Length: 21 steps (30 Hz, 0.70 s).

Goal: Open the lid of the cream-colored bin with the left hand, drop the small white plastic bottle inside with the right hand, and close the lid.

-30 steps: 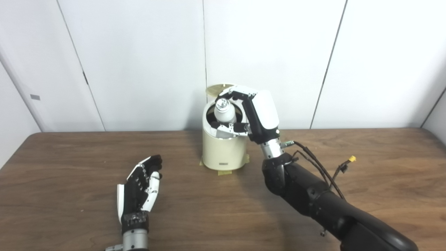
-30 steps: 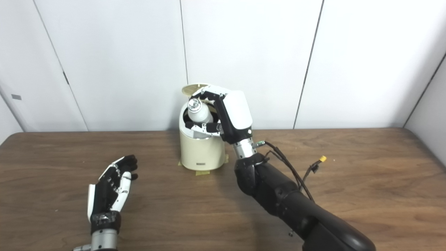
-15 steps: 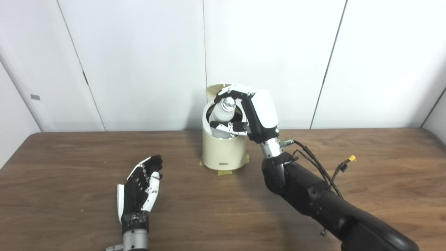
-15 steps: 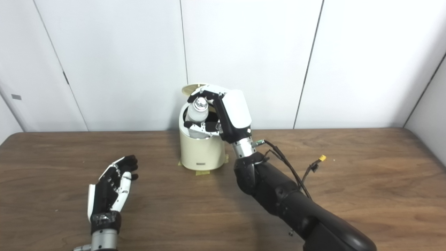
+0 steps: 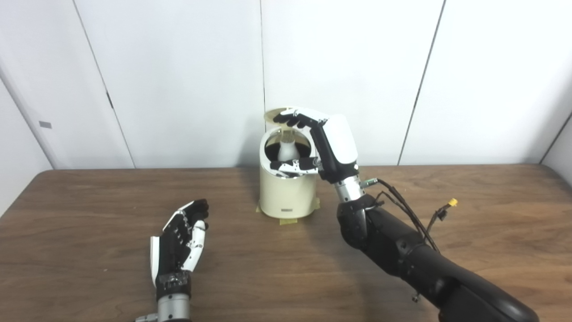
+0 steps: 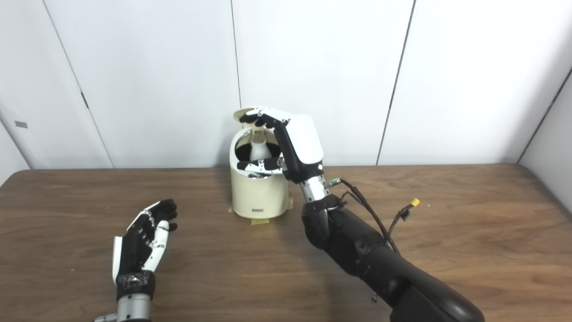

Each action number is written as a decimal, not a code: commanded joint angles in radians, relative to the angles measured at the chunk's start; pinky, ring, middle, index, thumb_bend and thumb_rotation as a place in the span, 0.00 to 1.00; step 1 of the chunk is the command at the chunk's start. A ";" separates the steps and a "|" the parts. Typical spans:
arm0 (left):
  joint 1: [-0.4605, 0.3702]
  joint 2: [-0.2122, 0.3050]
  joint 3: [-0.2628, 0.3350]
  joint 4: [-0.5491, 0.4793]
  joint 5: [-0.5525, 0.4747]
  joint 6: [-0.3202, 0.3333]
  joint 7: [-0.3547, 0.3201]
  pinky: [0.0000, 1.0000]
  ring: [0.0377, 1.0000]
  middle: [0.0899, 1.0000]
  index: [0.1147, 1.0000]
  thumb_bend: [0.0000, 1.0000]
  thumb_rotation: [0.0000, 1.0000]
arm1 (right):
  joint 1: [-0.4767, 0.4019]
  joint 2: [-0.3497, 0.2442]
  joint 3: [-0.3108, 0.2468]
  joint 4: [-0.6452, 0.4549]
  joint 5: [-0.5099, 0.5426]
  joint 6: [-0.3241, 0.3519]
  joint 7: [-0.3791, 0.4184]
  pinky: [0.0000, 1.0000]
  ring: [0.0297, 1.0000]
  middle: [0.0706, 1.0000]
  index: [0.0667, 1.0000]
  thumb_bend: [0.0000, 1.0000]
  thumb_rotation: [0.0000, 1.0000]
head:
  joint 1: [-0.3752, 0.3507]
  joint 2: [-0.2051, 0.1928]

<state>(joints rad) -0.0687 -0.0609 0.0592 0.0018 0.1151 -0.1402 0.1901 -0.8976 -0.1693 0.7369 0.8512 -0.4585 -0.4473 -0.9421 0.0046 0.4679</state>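
Wooden table (image 5: 89, 197), right robot hand (image 5: 333, 143) spread above bin (image 5: 286, 192), bottle (image 5: 288, 151) apparently released inside, left robot hand (image 5: 178, 243) raised, half open.

bin (image 6: 259, 192): centre frame, lid (image 6: 245, 114) up
bottle (image 6: 258, 147): inside bin
right hand (image 6: 295, 145): spread over opening
left hand (image 6: 143, 241): lower left, empty

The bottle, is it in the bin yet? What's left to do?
The lid is up. The small white bottle sits down inside the cream bin, and the right hand hovers over the opening with fingers spread, so the drop looks done. The left hand hovers half open over the table. Left: close the lid.
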 commanded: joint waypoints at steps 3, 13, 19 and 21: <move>0.034 -0.007 -0.005 0.048 0.005 -0.015 0.004 0.68 0.74 0.71 0.69 0.16 0.43 | -0.043 -0.018 -0.016 -0.031 0.006 -0.023 -0.011 0.49 0.56 0.58 0.59 0.92 0.13 | -0.001 0.002; 0.033 -0.006 -0.003 0.047 -0.008 -0.013 -0.003 0.69 0.74 0.72 0.69 0.17 0.43 | 0.035 -0.017 -0.104 -0.180 0.095 -0.023 0.016 0.45 0.51 0.54 0.53 0.79 0.23 | 0.000 0.003; 0.031 0.000 -0.004 0.054 0.003 -0.017 0.000 0.69 0.74 0.72 0.69 0.17 0.44 | 0.113 -0.009 -0.191 -0.361 0.201 -0.022 0.083 0.41 0.44 0.46 0.45 0.53 0.15 | -0.003 0.001; 0.030 0.000 -0.004 0.056 0.006 -0.019 0.002 0.69 0.74 0.72 0.69 0.17 0.44 | 0.135 -0.006 -0.224 -0.411 0.207 -0.022 0.094 0.40 0.44 0.46 0.45 0.52 0.15 | -0.005 0.001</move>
<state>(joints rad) -0.0697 -0.0601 0.0597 0.0040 0.1146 -0.1405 0.1901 -0.7208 -0.1770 0.5428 0.4886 -0.2596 -0.4474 -0.8522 -0.0015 0.4679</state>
